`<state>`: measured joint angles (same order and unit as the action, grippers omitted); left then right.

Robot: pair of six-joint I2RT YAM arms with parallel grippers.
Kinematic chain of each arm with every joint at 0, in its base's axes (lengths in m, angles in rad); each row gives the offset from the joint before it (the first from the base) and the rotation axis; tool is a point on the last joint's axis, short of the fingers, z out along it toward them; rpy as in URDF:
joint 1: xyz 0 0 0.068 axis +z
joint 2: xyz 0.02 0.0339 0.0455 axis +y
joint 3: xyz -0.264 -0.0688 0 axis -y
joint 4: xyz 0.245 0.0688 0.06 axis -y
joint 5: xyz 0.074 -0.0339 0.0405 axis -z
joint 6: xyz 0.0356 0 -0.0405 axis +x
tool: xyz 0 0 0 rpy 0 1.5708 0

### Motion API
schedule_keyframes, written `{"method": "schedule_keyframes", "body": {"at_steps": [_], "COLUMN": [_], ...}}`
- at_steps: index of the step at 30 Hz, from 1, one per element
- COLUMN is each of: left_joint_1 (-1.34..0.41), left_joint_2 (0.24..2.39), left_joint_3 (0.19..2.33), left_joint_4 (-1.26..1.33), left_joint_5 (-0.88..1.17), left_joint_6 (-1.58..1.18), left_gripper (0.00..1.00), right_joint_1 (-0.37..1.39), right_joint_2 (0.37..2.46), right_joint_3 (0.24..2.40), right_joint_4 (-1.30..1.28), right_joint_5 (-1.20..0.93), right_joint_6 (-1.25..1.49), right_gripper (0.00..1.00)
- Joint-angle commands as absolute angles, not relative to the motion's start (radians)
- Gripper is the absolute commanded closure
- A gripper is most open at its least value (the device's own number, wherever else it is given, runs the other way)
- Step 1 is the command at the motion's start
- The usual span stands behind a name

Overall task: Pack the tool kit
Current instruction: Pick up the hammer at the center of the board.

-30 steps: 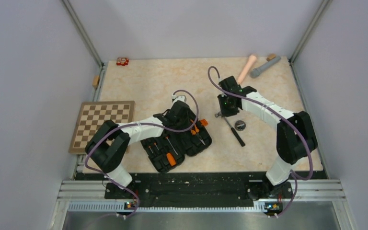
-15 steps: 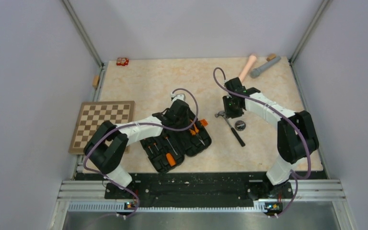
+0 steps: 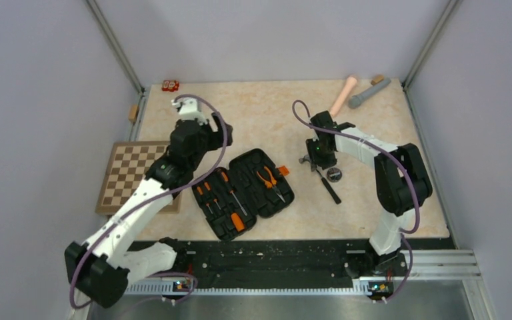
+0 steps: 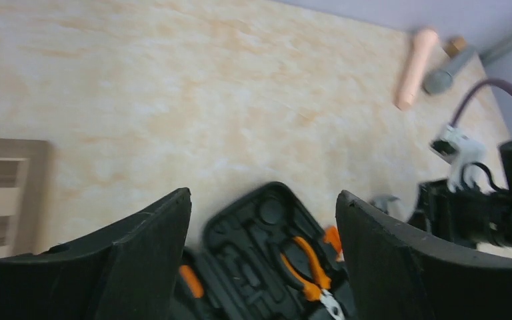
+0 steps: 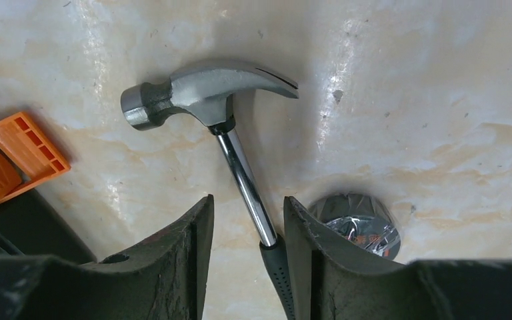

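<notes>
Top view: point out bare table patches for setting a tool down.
Free: the far middle, between the tool case and the back edge; the near right, between the hammer and the front edge. Crowded: between case and hammer, and the far right corner with the cylinders.

Two arms stand here, the left arm [image 3: 137, 203] and the right arm [image 3: 367, 148], each with white shells between chunky black joints. A purple cable [image 3: 225, 133] loops off each wrist. Small green lights [image 3: 315, 148] glow at centre right. The left gripper [image 4: 263, 200] has matte black, wedge-shaped fingers [image 4: 140, 267].
</notes>
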<state>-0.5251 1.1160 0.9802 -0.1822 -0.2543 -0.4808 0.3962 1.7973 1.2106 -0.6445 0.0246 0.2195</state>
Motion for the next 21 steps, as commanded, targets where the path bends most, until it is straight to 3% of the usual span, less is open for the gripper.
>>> {"method": "schedule_keyframes", "body": {"at_steps": [1,9,16,21], "left_joint_1": [-0.430,-0.406,-0.405,-0.402], "left_joint_2": [0.963,0.846,0.891,0.897], "left_joint_3": [0.884,0.749,0.738,0.728], "left_joint_4": [-0.182,-0.103,-0.084,-0.075], "left_joint_5": [-0.323,-0.466,-0.480,-0.533], "left_joint_6": [-0.337,-0.170,-0.141,-0.131], "left_gripper": [0.13,0.08,0.09,0.10], "right_joint_1": [0.390,0.392,0.409,0.458], "right_joint_2": [1.818,1.881,1.934,1.960], "right_joint_3": [1.279,1.296,1.325,1.350], "right_joint_4": [-0.620,-0.624,-0.642,-0.679], "right_joint_5": [0.010,0.021,0.047,0.140], "right_joint_6": [0.197,0.186,0.174,0.157], "right_gripper": [0.57,0.57,0.59,0.72]}}
